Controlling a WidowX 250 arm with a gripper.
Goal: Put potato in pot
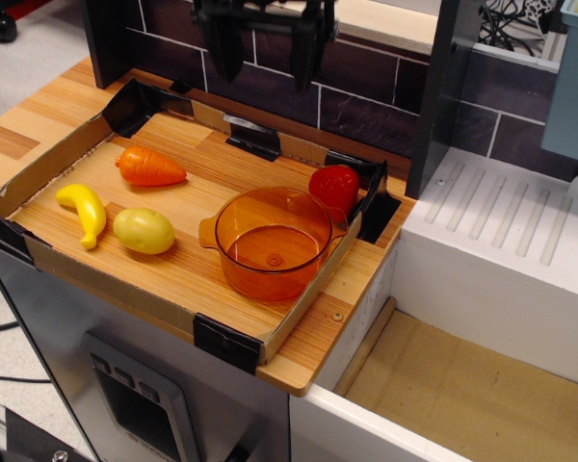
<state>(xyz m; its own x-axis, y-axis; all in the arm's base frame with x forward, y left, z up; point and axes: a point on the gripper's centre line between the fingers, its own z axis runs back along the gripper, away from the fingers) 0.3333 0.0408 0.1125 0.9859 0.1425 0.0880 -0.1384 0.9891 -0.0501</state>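
The potato point(144, 231), a pale yellow-green oval toy, lies on the wooden tray point(183, 274) at the left front, next to a yellow banana point(85, 211). The translucent orange pot point(273, 241) stands empty at the tray's right side. My gripper point(265, 48) hangs high at the top of the view, above the tray's back edge, far from the potato. Its two black fingers point(305, 43) are spread apart and hold nothing.
An orange carrot point(150, 166) lies at the tray's back left. A red toy point(334, 188) sits behind the pot. A dark brick-pattern wall point(366, 87) rises behind the tray. A white sink and drainboard point(501, 241) lie to the right.
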